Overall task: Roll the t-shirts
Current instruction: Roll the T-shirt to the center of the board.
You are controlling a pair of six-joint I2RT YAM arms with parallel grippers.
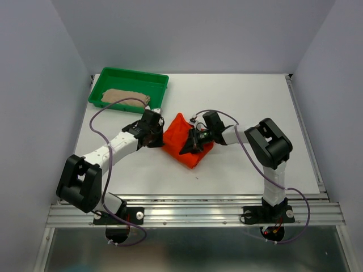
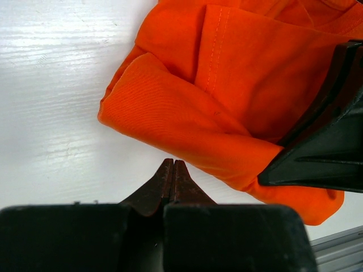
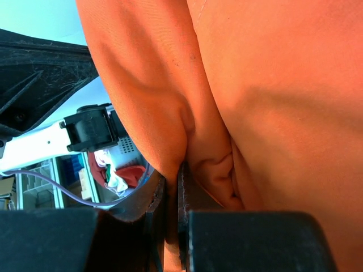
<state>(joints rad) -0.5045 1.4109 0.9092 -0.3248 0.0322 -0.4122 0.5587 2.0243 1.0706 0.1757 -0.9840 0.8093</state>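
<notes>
The orange-red t-shirt (image 1: 182,141) lies folded into a thick bundle in the middle of the white table (image 1: 255,102). My right gripper (image 1: 191,146) is shut on a fold of the orange-red t-shirt (image 3: 272,85); cloth is pinched between its fingers (image 3: 190,195). My left gripper (image 1: 160,136) sits at the bundle's left edge, shut and empty, its tips (image 2: 173,165) just short of the orange cloth (image 2: 187,107). The beige-tan t-shirt (image 1: 125,97) lies rolled in the green tray (image 1: 129,79).
The green tray stands at the table's far left corner. A metal rail (image 1: 193,212) runs along the near edge. Grey walls enclose the table on the left, back and right.
</notes>
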